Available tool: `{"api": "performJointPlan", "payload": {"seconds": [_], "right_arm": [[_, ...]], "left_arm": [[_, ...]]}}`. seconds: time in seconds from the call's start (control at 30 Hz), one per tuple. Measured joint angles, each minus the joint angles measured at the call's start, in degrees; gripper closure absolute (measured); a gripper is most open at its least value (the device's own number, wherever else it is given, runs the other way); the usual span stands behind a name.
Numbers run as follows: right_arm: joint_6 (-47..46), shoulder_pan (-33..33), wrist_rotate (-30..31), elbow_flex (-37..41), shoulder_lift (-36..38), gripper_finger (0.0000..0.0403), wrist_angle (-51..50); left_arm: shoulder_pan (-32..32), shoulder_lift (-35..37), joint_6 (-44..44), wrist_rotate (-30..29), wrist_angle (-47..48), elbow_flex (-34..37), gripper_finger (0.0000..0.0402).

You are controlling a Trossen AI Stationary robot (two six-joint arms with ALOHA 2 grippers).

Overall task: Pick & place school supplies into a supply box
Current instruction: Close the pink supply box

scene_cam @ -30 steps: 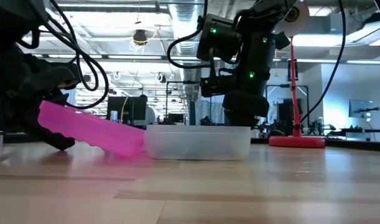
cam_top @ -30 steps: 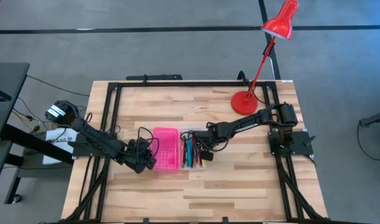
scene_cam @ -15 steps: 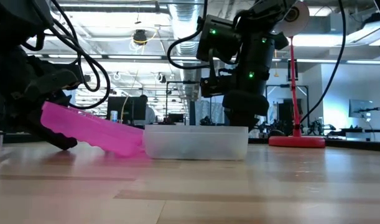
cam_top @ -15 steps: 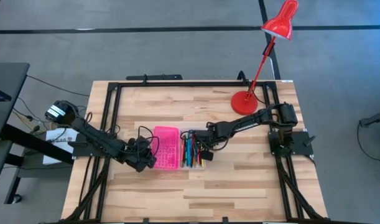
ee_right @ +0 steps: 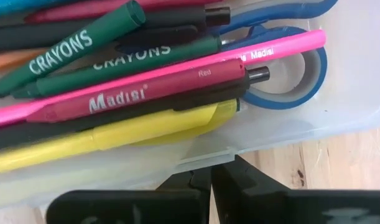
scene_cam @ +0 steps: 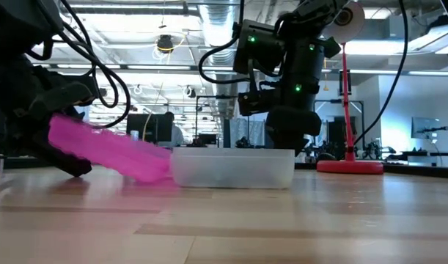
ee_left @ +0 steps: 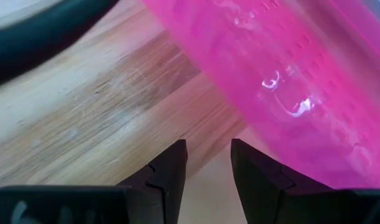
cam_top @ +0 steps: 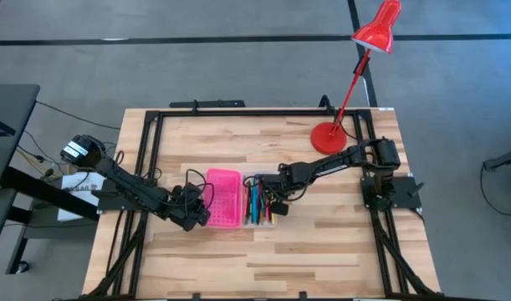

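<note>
High view: supply box (cam_top: 257,201) mid-table (cam_top: 322,242), clear base packed with school supplies (cam_top: 256,203); pink lid (cam_top: 224,199) hinged open toward left gripper (cam_top: 199,214). Lid judged light, thin, flexy, slick plastic; best taken at free edge. Left gripper narrowly parted at that edge, holding nothing. Right gripper (cam_top: 274,203) shut, beside base. Versus a second ago: lid slightly higher in low view.

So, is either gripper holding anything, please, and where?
Nothing is gripped: the open left gripper props the outer edge of the pink lid; the right gripper is shut, empty.
</note>
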State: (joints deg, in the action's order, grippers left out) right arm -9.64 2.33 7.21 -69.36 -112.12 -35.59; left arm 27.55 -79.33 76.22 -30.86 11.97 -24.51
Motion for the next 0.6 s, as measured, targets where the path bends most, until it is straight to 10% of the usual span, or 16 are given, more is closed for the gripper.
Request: {"api": "performJointPlan", "payload": {"seconds": [0.6], "right_arm": [[-0.88,0.21,0.15,0.22,0.66,0.0403,-2.43]], "left_arm": [[-0.02,0.0,-0.05,0.08,-0.61,0.06,0.0276]]}}
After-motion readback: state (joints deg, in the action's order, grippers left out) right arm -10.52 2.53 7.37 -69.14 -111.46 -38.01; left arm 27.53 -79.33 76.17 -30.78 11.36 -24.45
